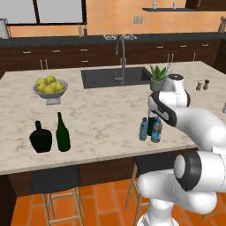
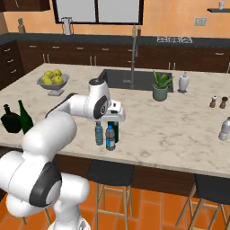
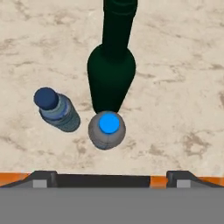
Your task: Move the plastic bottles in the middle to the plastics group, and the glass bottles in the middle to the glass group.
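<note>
Two small plastic bottles stand near the counter's front edge in the middle, beside the tall dark green glass bottle. In the hand view the bright-capped plastic bottle sits just in front of the green one, and the other plastic bottle is to its left. My gripper hovers open directly above them, holding nothing. The glass group, a squat black bottle and a green bottle, stands at the far left. A bottle of the plastics group stands at the far right.
A bowl of lemons sits at the back left, a sink with a faucet behind the middle, and a potted plant beside it. Salt and pepper shakers stand at the right. Stools tuck under the counter's front edge.
</note>
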Tool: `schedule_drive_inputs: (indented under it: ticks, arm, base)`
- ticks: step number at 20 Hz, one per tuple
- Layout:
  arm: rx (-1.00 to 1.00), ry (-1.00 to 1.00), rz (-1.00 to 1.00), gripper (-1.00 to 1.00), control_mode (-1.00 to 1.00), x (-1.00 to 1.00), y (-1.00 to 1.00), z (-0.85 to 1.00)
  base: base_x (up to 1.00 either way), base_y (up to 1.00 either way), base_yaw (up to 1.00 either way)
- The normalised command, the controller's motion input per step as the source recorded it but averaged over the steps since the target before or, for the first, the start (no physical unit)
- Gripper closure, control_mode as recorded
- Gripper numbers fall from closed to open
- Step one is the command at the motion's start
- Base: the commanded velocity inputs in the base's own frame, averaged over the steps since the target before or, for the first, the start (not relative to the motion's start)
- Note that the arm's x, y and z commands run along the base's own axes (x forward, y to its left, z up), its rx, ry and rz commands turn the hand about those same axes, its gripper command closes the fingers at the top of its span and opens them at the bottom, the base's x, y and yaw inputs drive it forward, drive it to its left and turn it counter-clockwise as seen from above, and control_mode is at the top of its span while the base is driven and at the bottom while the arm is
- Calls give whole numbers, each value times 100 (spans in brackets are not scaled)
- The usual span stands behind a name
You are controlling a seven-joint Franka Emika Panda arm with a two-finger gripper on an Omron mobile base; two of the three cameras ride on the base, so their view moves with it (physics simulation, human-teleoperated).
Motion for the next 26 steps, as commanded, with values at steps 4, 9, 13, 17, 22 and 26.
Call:
schedule_drive_inputs:
  ticks: [4, 9, 13, 17, 22, 26]
  arm:
    - [0, 3, 0, -100, -100, 39, 3, -45]
    - [0, 6, 0, -100, -100, 18, -5, -36]
    - [0, 1, 0, -100, -100, -7, -6, -28]
    - [0, 0, 0, -100, -100, 12, 0, -40]
    - [0, 0, 0, -100, -100, 2, 0, -32]
    - [2, -1, 1, 100, -100, -6, 0, -23]
  base:
    - [0, 0, 0]
    - [0, 0, 0]
    - [0, 0, 0]
    - [0, 0, 0]
    - [0, 0, 0]
    - [0, 0, 0]
